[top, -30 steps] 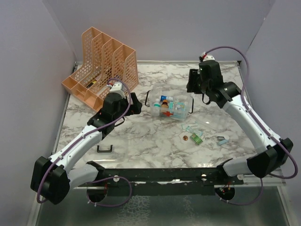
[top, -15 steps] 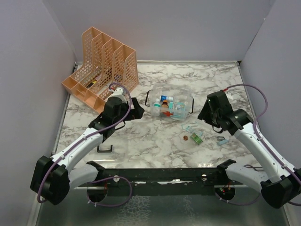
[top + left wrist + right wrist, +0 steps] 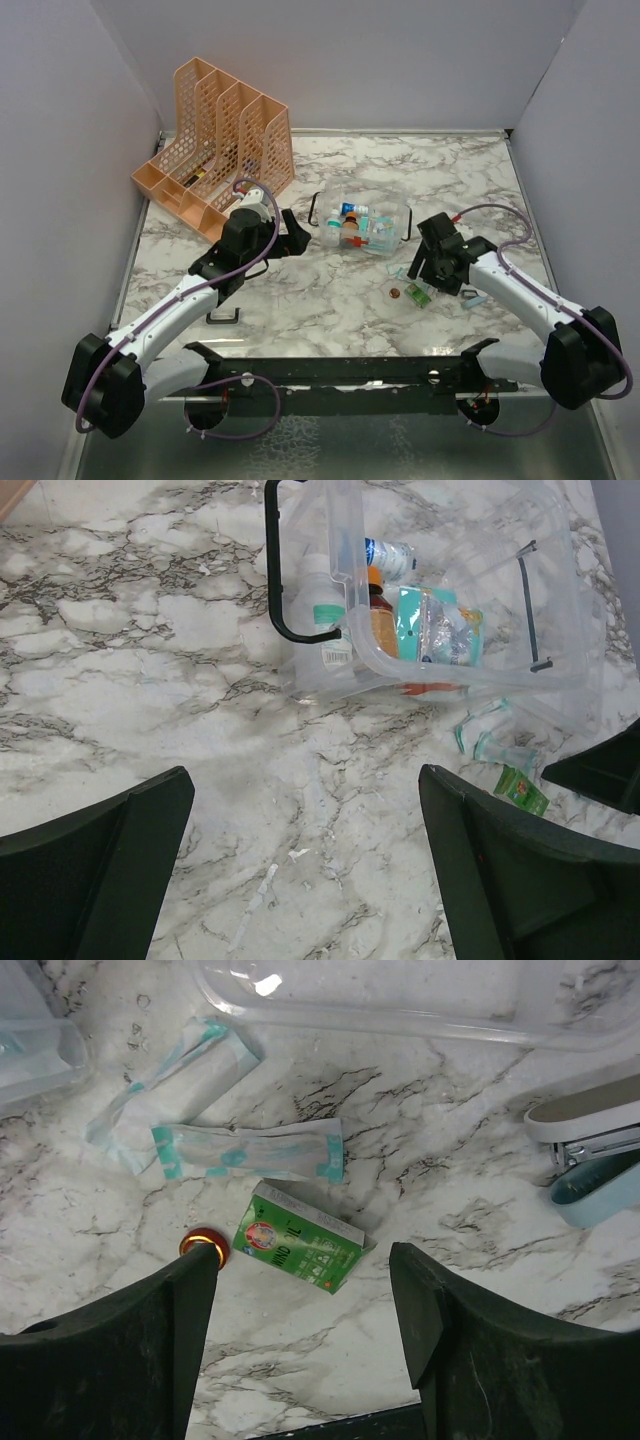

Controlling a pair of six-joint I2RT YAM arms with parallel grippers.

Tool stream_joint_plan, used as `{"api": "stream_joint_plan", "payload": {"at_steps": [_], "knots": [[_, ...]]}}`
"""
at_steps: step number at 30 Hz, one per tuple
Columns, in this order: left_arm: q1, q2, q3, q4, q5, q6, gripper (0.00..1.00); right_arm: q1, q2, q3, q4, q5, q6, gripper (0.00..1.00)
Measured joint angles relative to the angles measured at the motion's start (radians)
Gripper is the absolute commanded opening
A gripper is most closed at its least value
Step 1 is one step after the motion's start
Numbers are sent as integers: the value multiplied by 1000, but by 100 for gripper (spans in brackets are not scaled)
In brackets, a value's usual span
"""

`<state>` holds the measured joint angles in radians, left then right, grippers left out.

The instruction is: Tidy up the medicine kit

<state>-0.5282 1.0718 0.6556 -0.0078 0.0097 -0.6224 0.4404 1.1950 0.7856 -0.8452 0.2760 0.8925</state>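
Observation:
The clear medicine kit (image 3: 365, 228) with a black handle (image 3: 283, 590) stands mid-table, holding bottles and a teal packet (image 3: 432, 625). My left gripper (image 3: 297, 231) is open and empty, just left of the kit, above bare marble (image 3: 300, 860). My right gripper (image 3: 425, 272) is open and empty, low over a small green box (image 3: 298, 1250), with a small red round tin (image 3: 203, 1244) by its left finger. Two teal-edged gauze packets (image 3: 245, 1150) lie beyond the box. The rim of a separate clear lid or tray runs along the top of the right wrist view.
An orange mesh file rack (image 3: 215, 140) stands at the back left. A white and blue clipper-like item (image 3: 590, 1155) lies right of the green box. A loose black handle (image 3: 222, 316) lies near the left arm. Grey walls enclose the table.
My right arm has swung down and in from the back right, and its gripper is now low over the green box. My left gripper has edged slightly right toward the kit.

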Motion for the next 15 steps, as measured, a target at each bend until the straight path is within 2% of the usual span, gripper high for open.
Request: {"api": "stream_joint_plan", "payload": {"at_steps": [6, 15], "knots": [[-2, -4, 0, 0, 0, 0, 99, -5, 46, -40, 52, -33, 27, 76], [-3, -4, 0, 0, -1, 0, 99, -9, 116, -58, 66, -60, 227, 74]]}}
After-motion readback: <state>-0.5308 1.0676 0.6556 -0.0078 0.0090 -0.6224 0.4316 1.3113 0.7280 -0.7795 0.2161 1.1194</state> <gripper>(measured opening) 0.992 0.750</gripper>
